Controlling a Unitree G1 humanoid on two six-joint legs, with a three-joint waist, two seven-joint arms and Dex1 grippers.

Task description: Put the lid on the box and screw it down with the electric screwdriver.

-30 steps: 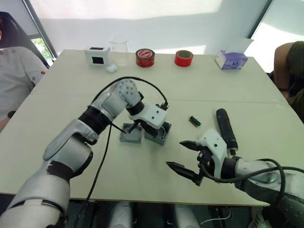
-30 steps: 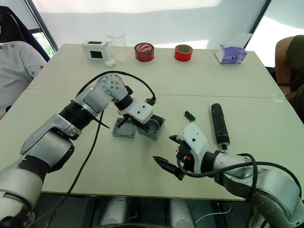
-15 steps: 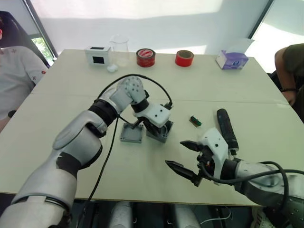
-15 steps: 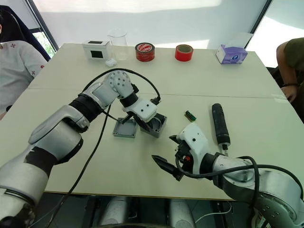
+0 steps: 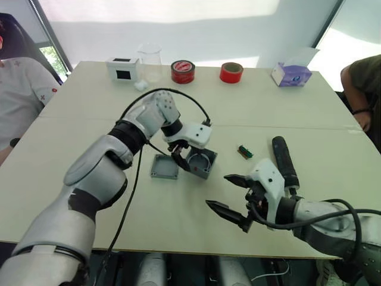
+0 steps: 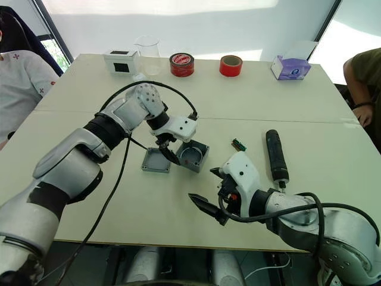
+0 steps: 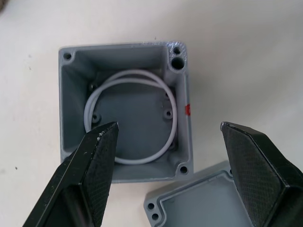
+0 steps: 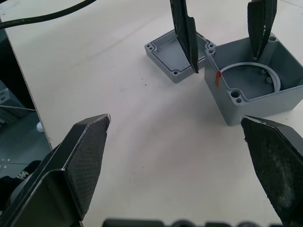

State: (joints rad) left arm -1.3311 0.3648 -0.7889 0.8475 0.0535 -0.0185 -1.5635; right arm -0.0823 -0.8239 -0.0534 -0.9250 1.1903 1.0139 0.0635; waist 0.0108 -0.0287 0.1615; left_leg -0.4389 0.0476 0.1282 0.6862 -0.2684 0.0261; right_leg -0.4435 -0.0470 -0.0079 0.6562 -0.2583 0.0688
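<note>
The grey box (image 5: 202,164) stands open side up near the table's middle, a red mark on one wall and a white ring lying inside (image 7: 125,101). The shallow grey lid (image 5: 165,167) lies inner side up just to its left (image 7: 194,208). My left gripper (image 5: 187,156) hangs open just above the box, one finger over its inside and the other outside the red-marked wall, holding nothing. The black electric screwdriver (image 5: 283,158) lies on the table at the right. My right gripper (image 5: 218,190) is open and empty near the front edge, facing the box (image 8: 255,90).
Along the far edge stand a white box with a black screen (image 5: 122,68), a clear beaker (image 5: 149,61), two red tape rolls (image 5: 182,71) and a tissue pack (image 5: 290,74). A small green part (image 5: 244,151) lies near the screwdriver. People sit at both sides.
My left gripper has opened and let go of the box, which now rests on the table open side up. The right arm has stayed put.
</note>
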